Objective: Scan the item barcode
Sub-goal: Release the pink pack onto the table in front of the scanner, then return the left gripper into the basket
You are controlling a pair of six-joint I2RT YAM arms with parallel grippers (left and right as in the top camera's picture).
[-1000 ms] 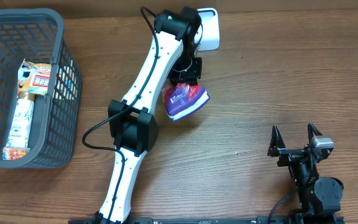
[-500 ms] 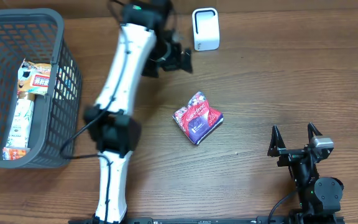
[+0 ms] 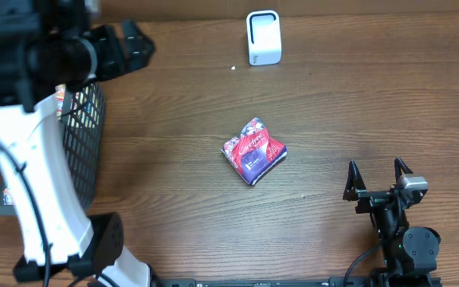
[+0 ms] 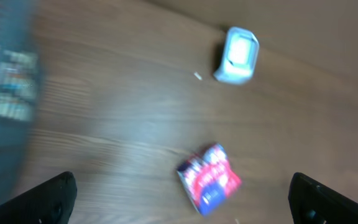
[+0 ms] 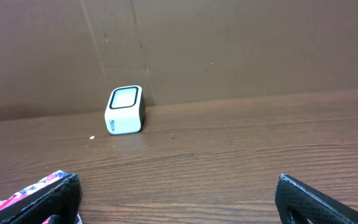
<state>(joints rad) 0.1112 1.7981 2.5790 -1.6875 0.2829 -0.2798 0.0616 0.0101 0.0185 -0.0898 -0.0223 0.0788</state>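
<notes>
**Packet lies free mid-table**

The red-purple Carefree packet lies cornerwise, a corner toward the white scanner at 12 o'clock. At 9 o'clock the grey basket holds blurred packets. Both empty, the left gripper and right gripper gape.

overhead, the white left arm hides most of the dark grey plastic basket at nine o'clock. the left wrist view is smeared: print on the red-and-purple foil packet is unreadable. the right wrist view crops it at seven o'clock.
</notes>
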